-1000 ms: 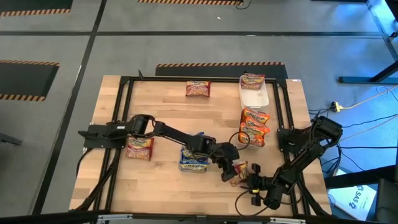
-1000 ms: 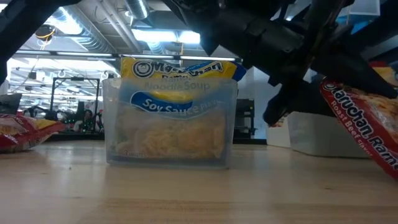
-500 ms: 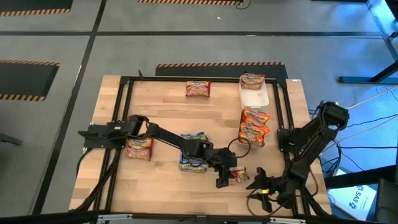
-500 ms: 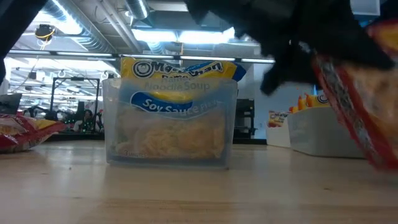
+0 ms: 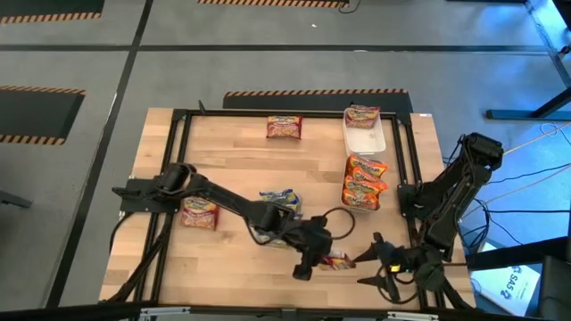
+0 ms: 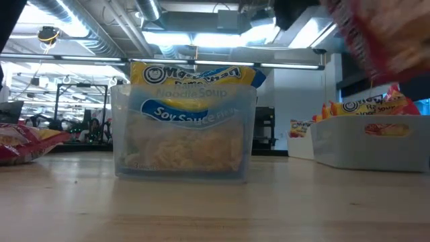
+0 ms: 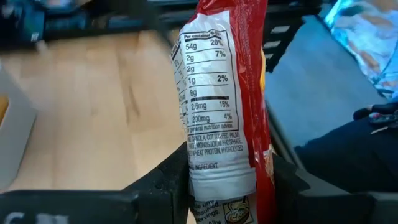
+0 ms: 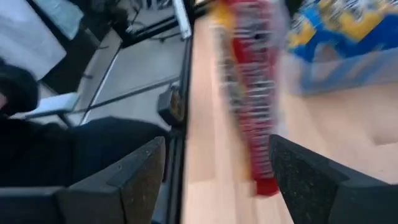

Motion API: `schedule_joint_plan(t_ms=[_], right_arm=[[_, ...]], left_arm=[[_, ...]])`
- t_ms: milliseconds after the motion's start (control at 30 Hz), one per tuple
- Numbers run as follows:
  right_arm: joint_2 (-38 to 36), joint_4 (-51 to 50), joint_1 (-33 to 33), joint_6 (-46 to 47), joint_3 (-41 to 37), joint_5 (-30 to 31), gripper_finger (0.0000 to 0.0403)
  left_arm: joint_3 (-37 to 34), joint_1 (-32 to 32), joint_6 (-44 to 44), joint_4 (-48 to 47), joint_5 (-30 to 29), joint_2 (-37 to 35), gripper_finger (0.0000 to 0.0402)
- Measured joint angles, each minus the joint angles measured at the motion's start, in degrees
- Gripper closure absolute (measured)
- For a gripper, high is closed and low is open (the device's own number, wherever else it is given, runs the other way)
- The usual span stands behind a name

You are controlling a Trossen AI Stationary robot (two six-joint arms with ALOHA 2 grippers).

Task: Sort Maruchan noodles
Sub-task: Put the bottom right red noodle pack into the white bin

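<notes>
The left gripper (image 5: pixel 314 260) is near the table's near edge, shut on a dark red noodle packet (image 5: pixel 338 260) that also shows in the left wrist view (image 7: pixel 224 93) and, blurred, high in the low view (image 6: pixel 383 33). The right gripper (image 5: pixel 368 261) is open just right of that packet, which shows blurred ahead of its fingers (image 8: pixel 249 93). A blue-and-yellow packet (image 6: pixel 185 128) stands in a clear container (image 5: pixel 278 200). Orange packets (image 5: pixel 364 180) lie stacked on the right. Another packet (image 5: pixel 200 212) lies on the left. My left gripper pinches the dark red packet between its two fingers (image 7: pixel 168 183) at one short end (image 7: pixel 221 177). The fingers come slanting down from the table's left. The packet is lifted clear of the table, stands on edge and sticks out ahead of the fingers toward the right gripper.
A white tray (image 5: pixel 368 141) at the far right holds one packet (image 5: pixel 361 114) at its far end. One more orange packet (image 5: pixel 284 127) lies near the far edge. A black frame (image 5: pixel 178 116) runs around the wooden table. In the low view a white bin (image 6: pixel 373 144) holds orange packets.
The left gripper has moved toward the near edge and a little left, carrying the red packet, which has risen in the low view from a low tilt on the right to the picture's top. The right gripper has risen and opened, still close beside the packet.
</notes>
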Motion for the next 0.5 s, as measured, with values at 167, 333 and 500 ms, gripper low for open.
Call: schedule_joint_plan(t_ms=[167,333,500], right_arm=[[0.4,-0.1,-1.6,-1.0,0.0,5.4,0.0133],[3.2,4.0,-7.1,-3.8,0.0,1.4,0.0134],[5.0,7.8,-10.7,-10.1,0.0,-3.0,0.0134]], left_arm=[[0.0,-0.8,0.7,1.1,-0.4,-0.2,0.0269],[0.0,0.0,-0.9,2.4,-2.4,-0.2,0.0269],[0.0,0.8,-3.3,1.9,-2.7,-0.2,0.0269]])
